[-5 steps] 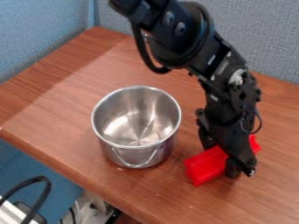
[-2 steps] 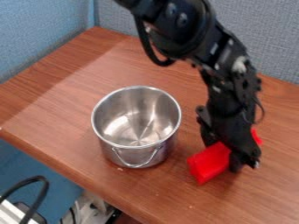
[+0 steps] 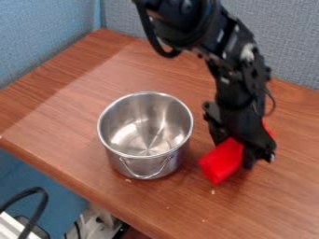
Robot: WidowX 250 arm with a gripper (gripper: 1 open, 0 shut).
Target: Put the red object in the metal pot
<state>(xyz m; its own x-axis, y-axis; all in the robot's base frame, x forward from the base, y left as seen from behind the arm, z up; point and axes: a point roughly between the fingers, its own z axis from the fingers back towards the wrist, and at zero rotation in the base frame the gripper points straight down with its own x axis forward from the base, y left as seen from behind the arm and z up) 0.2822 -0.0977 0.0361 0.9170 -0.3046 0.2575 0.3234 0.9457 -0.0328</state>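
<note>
The red object [image 3: 219, 163], a bright red block, is tilted just off the wooden table [image 3: 75, 84] to the right of the metal pot [image 3: 115, 131]. My black gripper [image 3: 244, 147] comes down from above and is shut around the block's middle. The lower end of the block shows below the fingers, and a bit of the far end shows past the gripper's right side. The shiny pot stands upright with nothing in it, and its wire handle hangs down the front wall. A small gap separates the block from the pot's right side.
The table's front edge runs diagonally close below the pot and the block. Beyond that edge, dark cables [image 3: 25, 210] lie at the lower left. A blue wall rises behind the table.
The gripper and the red object have moved up and slightly left, toward the pot. The block's lower end has left the spot on the table where it lay.
</note>
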